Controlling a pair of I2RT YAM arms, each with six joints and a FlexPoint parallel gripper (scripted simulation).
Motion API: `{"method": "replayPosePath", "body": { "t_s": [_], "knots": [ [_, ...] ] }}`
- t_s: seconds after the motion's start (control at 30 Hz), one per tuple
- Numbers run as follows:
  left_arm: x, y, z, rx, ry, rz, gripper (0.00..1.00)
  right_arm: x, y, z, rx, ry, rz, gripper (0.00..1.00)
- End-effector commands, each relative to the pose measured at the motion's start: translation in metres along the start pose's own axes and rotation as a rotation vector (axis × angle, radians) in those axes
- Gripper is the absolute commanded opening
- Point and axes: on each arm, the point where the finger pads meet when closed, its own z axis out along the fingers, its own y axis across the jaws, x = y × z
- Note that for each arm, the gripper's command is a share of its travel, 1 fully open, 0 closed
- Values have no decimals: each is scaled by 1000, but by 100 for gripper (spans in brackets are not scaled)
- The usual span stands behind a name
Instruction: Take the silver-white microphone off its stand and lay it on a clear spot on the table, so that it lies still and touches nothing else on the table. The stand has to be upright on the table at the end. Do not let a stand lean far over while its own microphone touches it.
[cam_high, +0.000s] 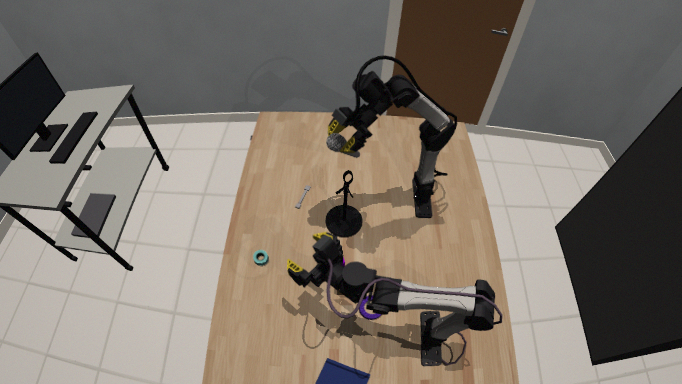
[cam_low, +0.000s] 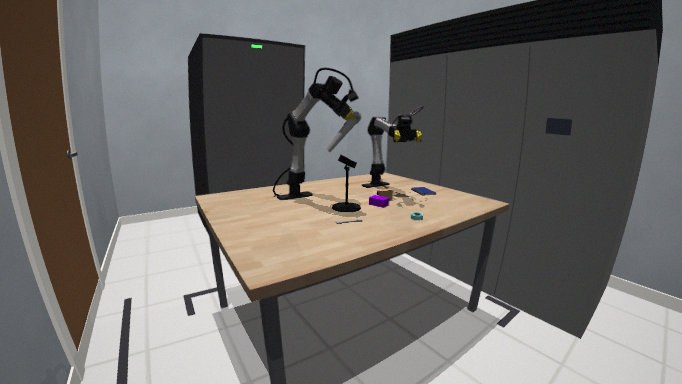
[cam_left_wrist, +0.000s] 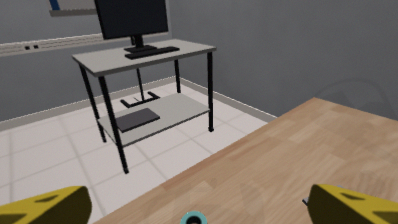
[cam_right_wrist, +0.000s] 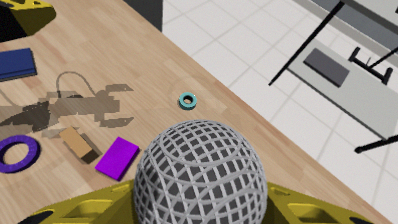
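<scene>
The silver-white microphone (cam_high: 335, 142) (cam_low: 341, 135) (cam_right_wrist: 200, 165) is off its stand, tilted in the air with its mesh head up and its handle slanting down. My right gripper (cam_high: 342, 136) (cam_low: 351, 115) is shut on it near the head. The handle's lower end is above and behind the stand's clip in the exterior view. The black stand (cam_high: 344, 221) (cam_low: 346, 207) is upright on the table, its clip empty. My left gripper (cam_high: 306, 250) (cam_low: 408, 136) (cam_left_wrist: 199, 194) is open and empty, above the table on the teal ring's side of the stand. The left wrist view does not show the stand.
A grey wrench (cam_high: 303, 197) (cam_low: 349, 221) lies near the stand. A teal ring (cam_high: 255, 258) (cam_low: 416, 217) (cam_right_wrist: 188, 107) is near the edge. A magenta block (cam_low: 378, 201) (cam_right_wrist: 118, 158), tan block (cam_low: 385, 193) (cam_right_wrist: 75, 142), purple ring (cam_right_wrist: 34, 150) and blue book (cam_high: 342, 374) (cam_right_wrist: 17, 64) lie beyond.
</scene>
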Motion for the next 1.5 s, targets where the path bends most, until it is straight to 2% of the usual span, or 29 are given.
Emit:
{"method": "replayPosePath", "body": {
  "t_s": [0.0, 0.27, 0.33, 0.37, 0.43, 0.5, 0.73, 0.9, 0.93, 0.97, 1.0, 1.1, 1.3, 1.47],
  "knots": [
    [-5, 28, -24, -157, 11, -28, 98, -1, -19, 16, 51, 1, 24, 0],
    [-14, 63, -69, -379, 8, -48, 98, 16, -39, 31, 108, 65, 75, 0],
    [-14, 63, -69, -379, 8, -48, 98, 16, -39, 31, 108, 65, 75, 0],
    [-30, 67, -76, -407, -21, -39, 98, 9, -42, 23, 130, 41, 73, 0],
    [-15, 74, -87, -458, 7, -54, 98, 16, -45, 43, 118, 78, 82, 0],
    [-29, 81, -101, -513, -19, -50, 98, 32, -50, 56, 119, 131, 106, 0],
    [-25, 100, -142, -685, -13, -72, 98, 45, -68, 62, 180, 173, 146, 0],
    [-27, 100, -145, -687, -20, -70, 98, 60, -75, 78, 188, 222, 167, 0],
    [-27, 98, -137, -659, -15, -69, 98, 52, -79, 70, 210, 197, 166, 0],
    [-30, 92, -133, -627, -23, -60, 98, 56, -82, 76, 213, 212, 173, 0],
    [-59, 90, -143, -636, -104, -25, 98, 54, -79, 76, 210, 207, 167, 0],
    [-57, 92, -143, -638, -101, -27, 98, 80, -87, 97, 213, 288, 202, 0],
    [-52, 93, -140, -638, -84, -32, 98, 91, -103, 98, 272, 318, 230, 0],
    [-52, 94, -140, -640, -84, -32, 98, 107, -110, 112, 282, 367, 249, 0]
  ]
}}
